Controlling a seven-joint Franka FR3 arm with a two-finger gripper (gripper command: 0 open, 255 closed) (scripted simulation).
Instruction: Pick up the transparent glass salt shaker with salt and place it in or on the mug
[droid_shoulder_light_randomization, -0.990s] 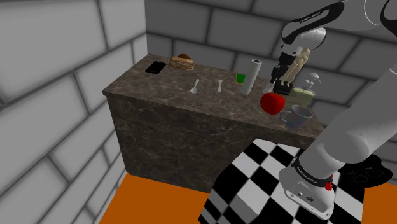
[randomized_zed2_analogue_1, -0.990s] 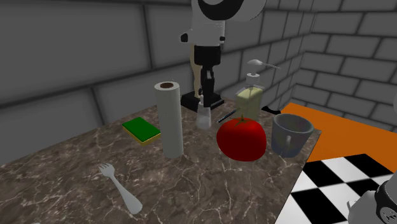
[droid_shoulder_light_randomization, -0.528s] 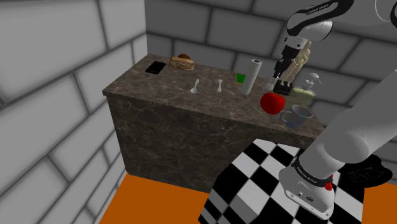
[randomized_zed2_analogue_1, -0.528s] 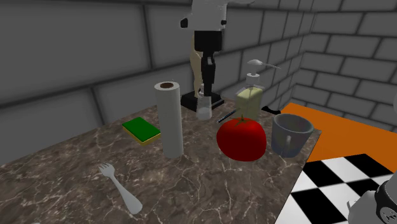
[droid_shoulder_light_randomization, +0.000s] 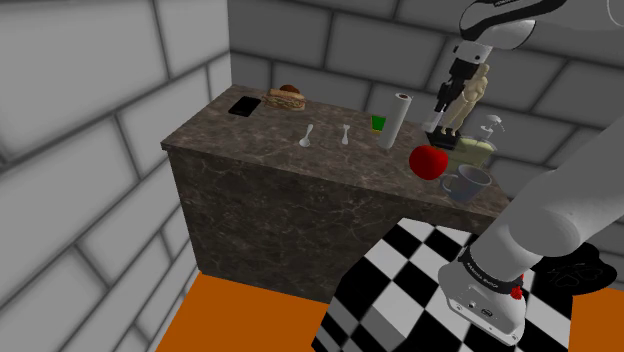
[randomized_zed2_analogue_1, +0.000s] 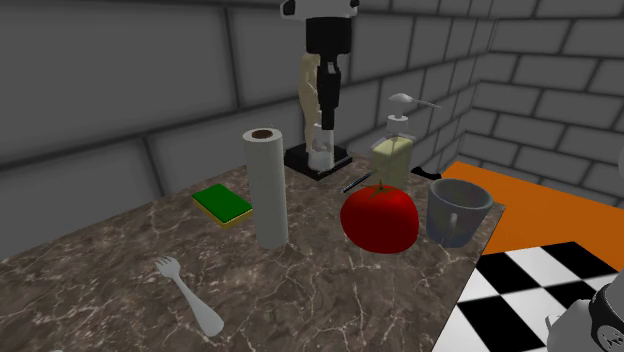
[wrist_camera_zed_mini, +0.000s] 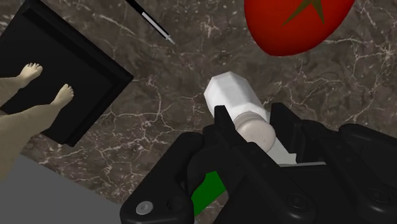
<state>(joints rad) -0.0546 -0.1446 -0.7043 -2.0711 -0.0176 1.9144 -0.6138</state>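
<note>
The salt shaker (wrist_camera_zed_mini: 233, 97), a pale faceted body with a rounded cap, hangs above the marble counter (wrist_camera_zed_mini: 159, 121); my gripper (wrist_camera_zed_mini: 253, 125) is shut on its upper part. In the second exterior view the shaker (randomized_zed2_analogue_1: 320, 151) hangs below the black fingers (randomized_zed2_analogue_1: 328, 98), in front of the statue's black base (randomized_zed2_analogue_1: 305, 162). The grey mug (randomized_zed2_analogue_1: 457, 210) stands upright near the counter's corner, beyond the red tomato (randomized_zed2_analogue_1: 380, 218). In the shoulder view my gripper (droid_shoulder_light_randomization: 441, 108) is raised beside the beige statue (droid_shoulder_light_randomization: 470, 95), up and left of the mug (droid_shoulder_light_randomization: 468, 183).
A paper towel roll (randomized_zed2_analogue_1: 267, 187), a green sponge (randomized_zed2_analogue_1: 222, 204) and a white fork (randomized_zed2_analogue_1: 190, 295) lie on the second exterior view's left. A soap dispenser (randomized_zed2_analogue_1: 393, 155) stands behind the tomato. A black pen (wrist_camera_zed_mini: 149, 19) lies by the statue's base (wrist_camera_zed_mini: 57, 76).
My gripper has risen straight up with the shaker held in it, lifting it off the counter. The mug, the tomato and everything else have stayed put.
</note>
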